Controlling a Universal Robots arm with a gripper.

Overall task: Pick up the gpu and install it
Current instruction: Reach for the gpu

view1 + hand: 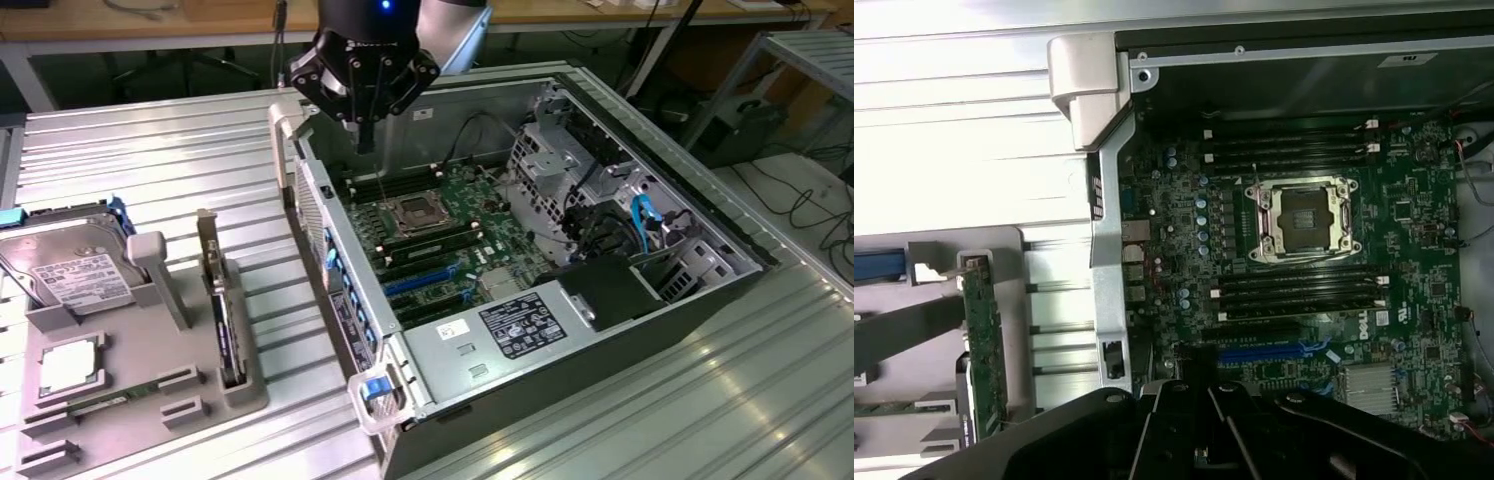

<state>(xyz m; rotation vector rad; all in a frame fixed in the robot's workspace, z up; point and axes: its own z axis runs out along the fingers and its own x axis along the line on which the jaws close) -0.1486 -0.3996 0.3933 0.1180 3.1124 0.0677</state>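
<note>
Case [311, 210] lies open in the exterior view, motherboard [454, 240] inside; we see the gripper [364, 145] above its rim, tips pressed together, empty. Beside the case, a gray holder [140, 265] carries the gpu [230, 330] upright and a hard drive [67, 270]. Wrist view shows us the gpu's green board.
</note>
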